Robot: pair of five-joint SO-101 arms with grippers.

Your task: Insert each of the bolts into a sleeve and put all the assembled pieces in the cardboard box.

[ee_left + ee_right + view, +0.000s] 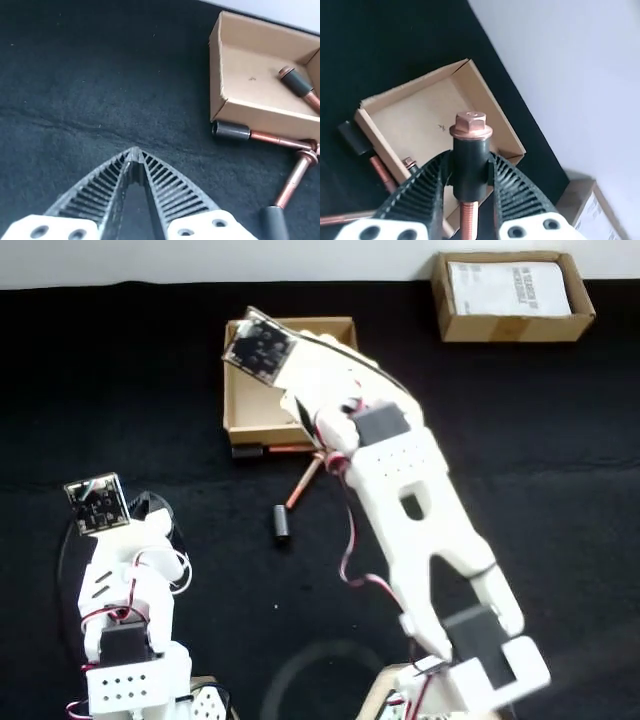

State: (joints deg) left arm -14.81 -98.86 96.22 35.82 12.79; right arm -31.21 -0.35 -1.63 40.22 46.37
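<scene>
The right gripper [469,172] hangs over the open brown cardboard box [248,400]. Its ribbed black fingers [425,192] are clamped on a black cylindrical sleeve [469,162]. The sleeve stands upright with a copper hex-headed bolt [471,126] through it, the head above the sleeve and the threaded shaft below. On the box floor lies 1 assembled piece [299,84], a copper bolt in a dark sleeve. Just outside the box, along the wall nearest the arms, lies a second copper bolt with a black sleeve on 1 end [231,131]. Just beyond that, angled away from the box, is 1 bare copper bolt [303,485]. At its far end lies 1 loose black sleeve [282,524]; I cannot tell whether the 2 touch. The left gripper [134,154] sits low over the black cloth [75,75], well away from the box on that same side, fingers pressed together with nothing between them. Farther back from the box, a second cardboard box [510,328] holds a white printed sheet [510,285].
</scene>
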